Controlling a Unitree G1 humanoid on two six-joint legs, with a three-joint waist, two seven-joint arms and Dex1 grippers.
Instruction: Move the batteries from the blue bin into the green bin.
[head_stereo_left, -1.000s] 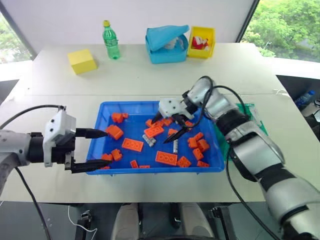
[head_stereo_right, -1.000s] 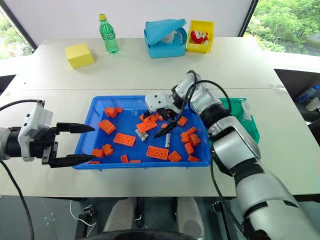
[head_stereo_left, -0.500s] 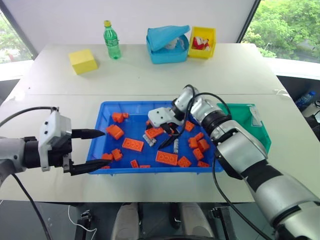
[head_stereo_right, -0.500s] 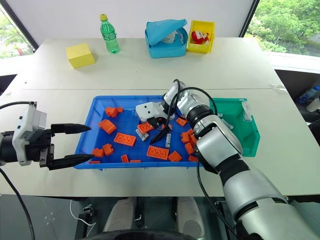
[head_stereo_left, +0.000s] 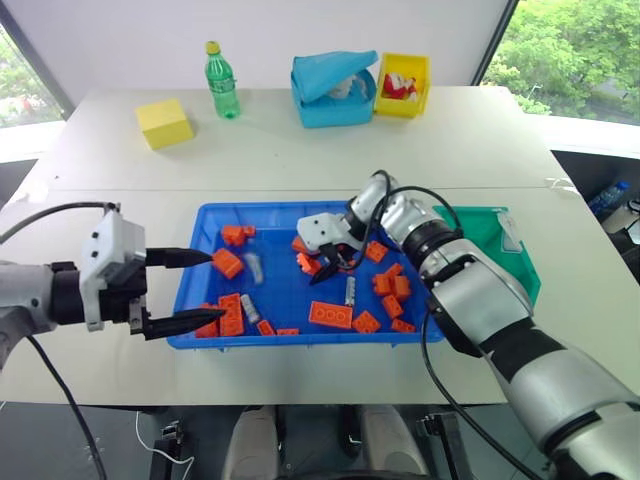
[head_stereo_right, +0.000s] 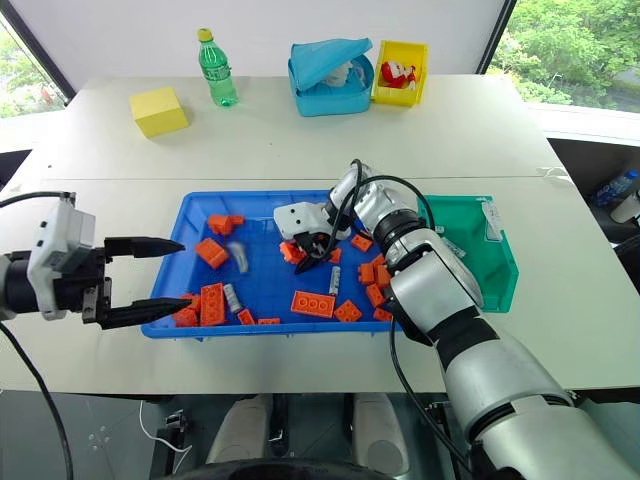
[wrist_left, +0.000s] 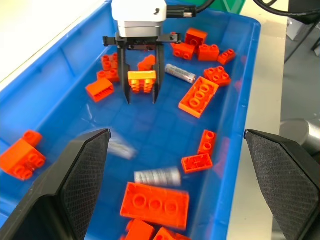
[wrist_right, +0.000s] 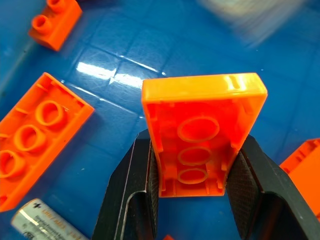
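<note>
The right gripper (head_stereo_right: 308, 250) is clenched on an orange brick (wrist_right: 202, 134), not a battery (head_stereo_left: 350, 291), which lies loose mid blue bin (head_stereo_left: 300, 342) — small, smooth, roll-prone, best pinched across its middle — while left gripper (head_stereo_left: 192, 290) gapes empty.

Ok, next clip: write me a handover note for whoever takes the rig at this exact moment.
Right gripper: shut on an orange brick, not a battery, over the middle of the blue bin.
Left gripper: open and empty, at the blue bin's left edge.
Batteries: three lie in the blue bin among the bricks, one just below the right gripper and two near the left side.
Green bin: beside the blue bin's right end; whether it holds any battery cannot be told.
Done: no move confirmed.
Left: drop the brick, then carry each battery to the green bin.
</note>
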